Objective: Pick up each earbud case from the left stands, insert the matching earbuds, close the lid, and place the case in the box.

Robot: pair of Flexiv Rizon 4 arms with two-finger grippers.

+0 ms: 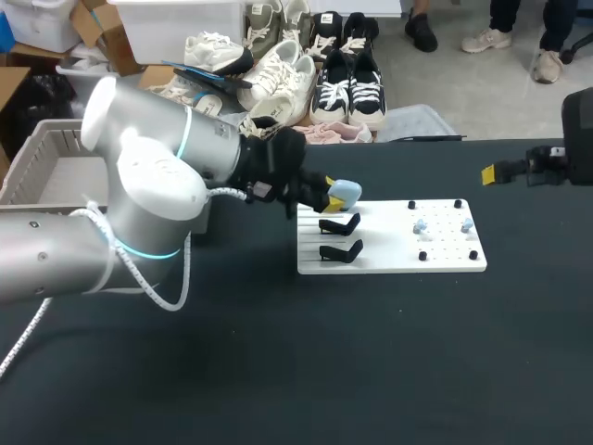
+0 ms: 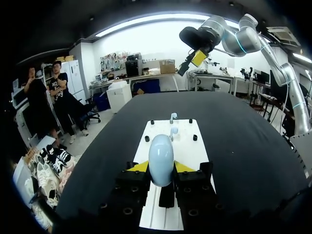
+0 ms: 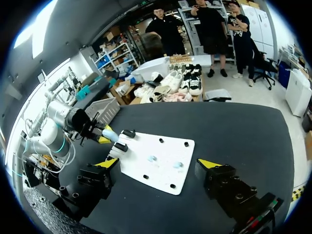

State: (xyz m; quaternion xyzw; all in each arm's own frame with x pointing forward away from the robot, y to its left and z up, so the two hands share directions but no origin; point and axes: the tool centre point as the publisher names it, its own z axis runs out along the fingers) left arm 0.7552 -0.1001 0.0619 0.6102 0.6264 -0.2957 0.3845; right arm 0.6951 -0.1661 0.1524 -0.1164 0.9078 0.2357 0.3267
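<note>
The left hand was clenched on the pale blue, egg-shaped earbud case, one yellow-tipped finger pressed against each side of it. It held the case at the left end of the flat white rectangular board lying on the black surface, in line with the row of stands. Whether the case touched a stand beneath it could not be told. Just beside it on the board, two black angled stands stood bare, one behind the other. Two small pale blue earbuds sat apart from each other on the board's right half, among short black pegs. The right hand was released, its fingers spread wide and grasping nothing, hanging over the surface well apart from the case, off the board's right end. A grey slatted plastic basket sat at the far left edge, behind the left arm.
</note>
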